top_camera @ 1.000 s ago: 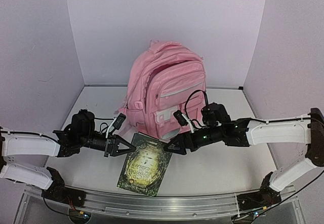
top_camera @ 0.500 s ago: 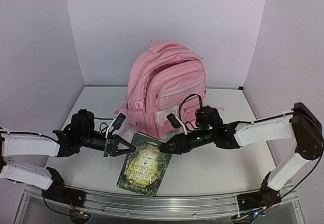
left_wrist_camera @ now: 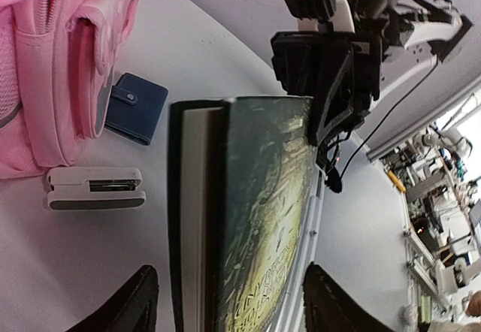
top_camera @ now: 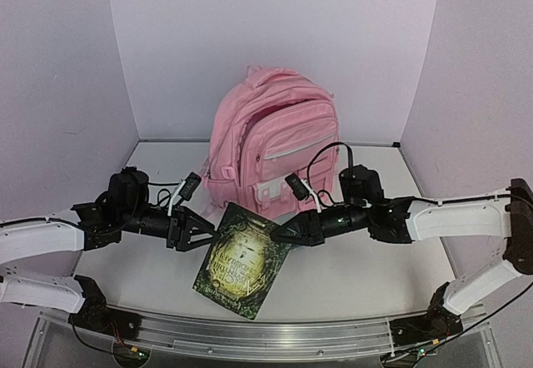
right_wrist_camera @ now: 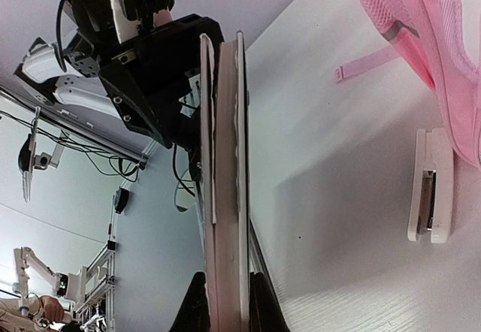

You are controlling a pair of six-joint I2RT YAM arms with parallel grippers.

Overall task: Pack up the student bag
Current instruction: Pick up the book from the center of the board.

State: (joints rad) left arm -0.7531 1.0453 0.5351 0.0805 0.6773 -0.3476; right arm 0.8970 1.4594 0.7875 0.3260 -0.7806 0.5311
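The student bag (top_camera: 271, 147) stands upright at the rear of the worktop (top_camera: 375, 276). The right end effector (top_camera: 279, 236) is clamped on a book (top_camera: 241, 260) in front of it; the left end effector (top_camera: 204, 235) stands apart around the book. Book, wallet (left_wrist_camera: 135, 108) and white case (left_wrist_camera: 94, 188) are not yet packed.

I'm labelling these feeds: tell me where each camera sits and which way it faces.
Top external: above and behind the arm bases, looking down at the pink fabric backpack and dark green hardback book; both arms, left gripper and right gripper show.
Left wrist: on the left arm, facing along the book toward the right gripper; own fingers at bottom.
Right wrist: on the right arm, facing the left gripper; own fingers clamp the book.
Shared: both wrist views show the book edge-on and a white oblong case.
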